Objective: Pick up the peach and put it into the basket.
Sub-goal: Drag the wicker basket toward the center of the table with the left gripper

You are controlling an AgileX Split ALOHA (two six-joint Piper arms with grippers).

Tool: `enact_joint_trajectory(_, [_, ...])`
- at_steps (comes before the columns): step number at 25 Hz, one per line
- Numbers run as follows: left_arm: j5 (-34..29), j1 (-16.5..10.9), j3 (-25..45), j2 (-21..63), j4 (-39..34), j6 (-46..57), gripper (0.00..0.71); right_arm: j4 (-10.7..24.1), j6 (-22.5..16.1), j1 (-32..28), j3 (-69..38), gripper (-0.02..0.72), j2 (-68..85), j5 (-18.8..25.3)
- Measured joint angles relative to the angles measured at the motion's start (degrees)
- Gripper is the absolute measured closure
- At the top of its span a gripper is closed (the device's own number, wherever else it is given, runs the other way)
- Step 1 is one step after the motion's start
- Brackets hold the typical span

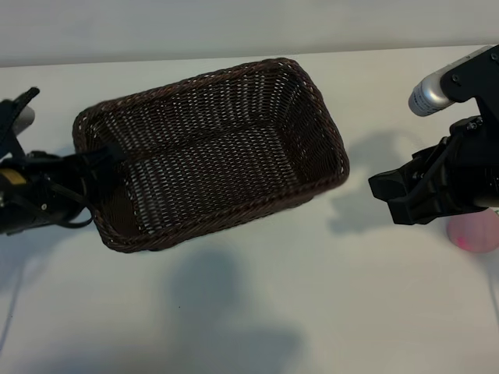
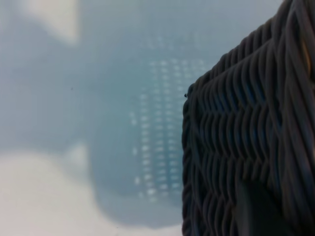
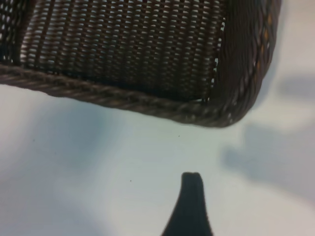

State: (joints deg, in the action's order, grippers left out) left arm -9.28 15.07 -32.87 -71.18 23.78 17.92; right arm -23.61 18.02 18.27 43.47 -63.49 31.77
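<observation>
The dark-brown woven basket (image 1: 210,156) lies slanted in the middle of the white table and holds nothing. My left gripper (image 1: 100,158) is shut on the rim at its left end; the left wrist view shows the basket wall (image 2: 246,147) from very close. The pale-pink peach (image 1: 474,232) rests on the table at the far right, partly hidden under my right arm. My right gripper (image 1: 387,197) hangs open and empty between the peach and the basket's right end. One of its fingers (image 3: 191,196) shows in the right wrist view, short of the basket corner (image 3: 221,113).
The white table (image 1: 257,312) stretches bare along the front, with arm shadows on it. A pale wall runs along the table's far edge behind the basket.
</observation>
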Motion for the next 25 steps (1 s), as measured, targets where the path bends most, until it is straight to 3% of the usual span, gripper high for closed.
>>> enact_joint_trajectory(8, [-7.9,0.0,-12.8,-8.3,0.1,-9.6,0.540,0.0,0.0,0.0,0.0,0.124,0.0,0.2])
enact_joint_trajectory(15, [-9.4,0.0,-18.9,-16.2,1.1,-13.7,0.540,0.0,0.0,0.0,0.0,0.124,0.0,0.5])
enact_joint_trajectory(19, [-9.1,0.0,-19.2,-20.0,5.6,-18.2,0.540,0.0,0.0,0.0,0.0,0.124,0.0,0.5])
enact_joint_trajectory(25, [-9.0,0.0,-19.2,-24.8,18.3,-31.3,0.540,0.0,0.0,0.0,0.0,0.124,0.0,0.5])
